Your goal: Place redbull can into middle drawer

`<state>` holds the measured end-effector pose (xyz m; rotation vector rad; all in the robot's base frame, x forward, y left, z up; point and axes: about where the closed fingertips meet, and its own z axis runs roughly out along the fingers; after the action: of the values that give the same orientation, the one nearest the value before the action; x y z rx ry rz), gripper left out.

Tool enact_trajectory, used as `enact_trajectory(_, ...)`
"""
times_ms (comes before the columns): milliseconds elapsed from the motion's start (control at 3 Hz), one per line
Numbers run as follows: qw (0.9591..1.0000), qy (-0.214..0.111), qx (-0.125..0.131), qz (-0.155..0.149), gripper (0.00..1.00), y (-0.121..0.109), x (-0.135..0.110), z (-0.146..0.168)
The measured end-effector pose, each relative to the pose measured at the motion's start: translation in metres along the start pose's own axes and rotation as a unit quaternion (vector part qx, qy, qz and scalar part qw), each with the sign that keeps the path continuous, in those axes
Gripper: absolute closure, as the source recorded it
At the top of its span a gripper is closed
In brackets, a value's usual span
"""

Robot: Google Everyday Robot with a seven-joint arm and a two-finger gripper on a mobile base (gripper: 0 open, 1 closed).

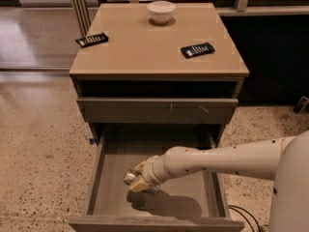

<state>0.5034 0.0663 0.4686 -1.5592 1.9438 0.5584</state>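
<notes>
No word, brand, number or sign could be read anywhere. The flat black packet (91, 39) near the left edge of the tan wooden bench (145, 47) carried a row of pale marks, too small to make out. The second flat black packet (197, 50), toward the right side, carried pale and bluish marks, likewise illegible. The slim silvery redbull can (129, 178) showed no legible print. It lay sideways in the cream-coloured gripper (140, 182), whose jaws were clamped on it inside the open grey-brown wooden middle drawer (98, 178), over the left half of its floor. The closed grey-brown drawer front (154, 110) above bore only pale scratch marks, no lettering.
</notes>
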Motion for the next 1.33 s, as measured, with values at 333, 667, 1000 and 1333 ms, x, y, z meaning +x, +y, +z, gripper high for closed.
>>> enact_trajectory(333, 0.9998, 0.007, -0.013, 0.013, 1.00, 0.000, 0.014, 0.015)
enact_trajectory(667, 0.9989, 0.024, -0.011, 0.038, 1.00, -0.006, 0.040, 0.036)
enact_trajectory(1000, 0.9955, 0.043, -0.007, 0.085, 1.00, -0.010, 0.085, 0.068)
enact_trajectory(1333, 0.9954, 0.043, -0.008, 0.085, 1.00, -0.009, 0.086, 0.069)
